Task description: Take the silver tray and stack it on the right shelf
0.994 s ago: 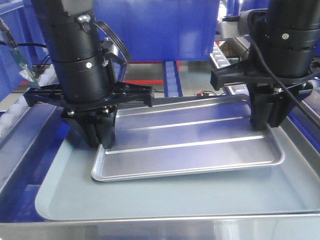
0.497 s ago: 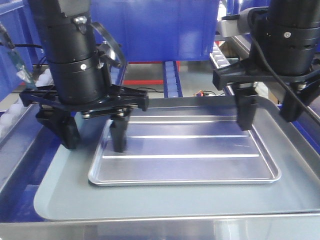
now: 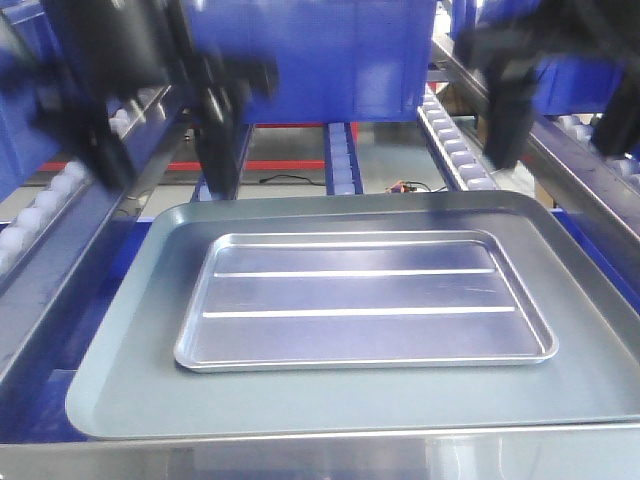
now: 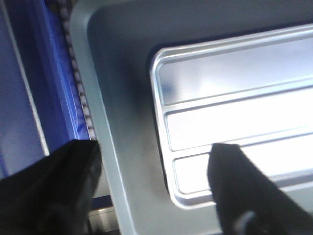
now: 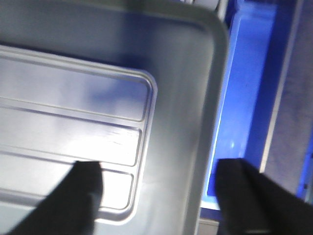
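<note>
Both arms have lifted off the silver tray [image 3: 365, 340], which lies flat with its long side left to right. The left gripper [image 3: 165, 165] and right gripper [image 3: 560, 130] hold their jaws wide apart, empty.

Shiny silver tray [image 3: 365, 295], two bright ridge stripes; larger tray [image 3: 130, 380] dull grey; crate [image 3: 320, 60] blue.

Smaller tray [image 3: 365, 300] lies flat inside larger tray [image 3: 120, 390], near its centre, rims apart all round. Bin [image 3: 320, 60] stands behind at 12 o'clock. Left roller rail [image 3: 35, 210] runs at 9 o'clock, right roller rail [image 3: 455, 150] at 1 o'clock. Left gripper [image 3: 160, 160] hangs above at 10 o'clock, right gripper [image 3: 560, 130] at 2 o'clock, neither touching the trays.
</note>
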### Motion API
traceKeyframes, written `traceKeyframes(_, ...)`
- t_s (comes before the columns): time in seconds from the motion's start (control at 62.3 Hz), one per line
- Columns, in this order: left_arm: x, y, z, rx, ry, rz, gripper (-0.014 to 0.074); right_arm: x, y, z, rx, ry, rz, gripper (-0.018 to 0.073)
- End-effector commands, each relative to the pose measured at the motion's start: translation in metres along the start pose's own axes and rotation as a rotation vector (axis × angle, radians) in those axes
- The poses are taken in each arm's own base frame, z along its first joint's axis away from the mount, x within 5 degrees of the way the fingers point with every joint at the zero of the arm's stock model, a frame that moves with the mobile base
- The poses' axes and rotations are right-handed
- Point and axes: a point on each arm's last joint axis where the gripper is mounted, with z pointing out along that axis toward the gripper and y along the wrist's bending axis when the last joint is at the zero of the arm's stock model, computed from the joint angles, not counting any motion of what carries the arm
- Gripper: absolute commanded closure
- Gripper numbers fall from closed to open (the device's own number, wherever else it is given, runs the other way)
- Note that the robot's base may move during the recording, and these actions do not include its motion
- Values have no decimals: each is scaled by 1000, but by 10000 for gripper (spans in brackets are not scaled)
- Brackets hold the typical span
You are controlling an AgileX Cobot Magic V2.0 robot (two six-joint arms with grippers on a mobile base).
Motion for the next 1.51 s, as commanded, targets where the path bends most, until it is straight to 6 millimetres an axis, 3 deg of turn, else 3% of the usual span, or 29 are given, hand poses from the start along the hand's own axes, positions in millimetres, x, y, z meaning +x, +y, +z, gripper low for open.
traceKeyframes(0.0, 1, 2, -53, 25, -156, 47, 397, -5, -5, -41, -28, -151, -22, 199)
traceKeyframes(0.192, 33, 7, -89, 102, -256, 89, 624, 23, -8, -69, -85, -247, -46, 523)
traceKeyframes(0.273, 52, 11, -93, 137, -288, 108, 703, 41, -11, -75, -111, -284, -59, 501)
traceKeyframes(0.561, 112, 32, -101, 257, -463, 180, 697, 102, -34, -84, -150, -464, -99, 503)
traceKeyframes(0.722, 137, 43, -116, 350, -597, 197, 697, 131, -47, -97, -180, -609, -104, 503)
traceKeyframes(0.994, 150, 58, -147, 427, -751, 170, 697, 154, -59, -129, -257, -857, -79, 503)
traceKeyframes(1.492, 151, 59, -148, 429, -757, 169, 697, 155, -60, -128, -250, -842, -75, 503)
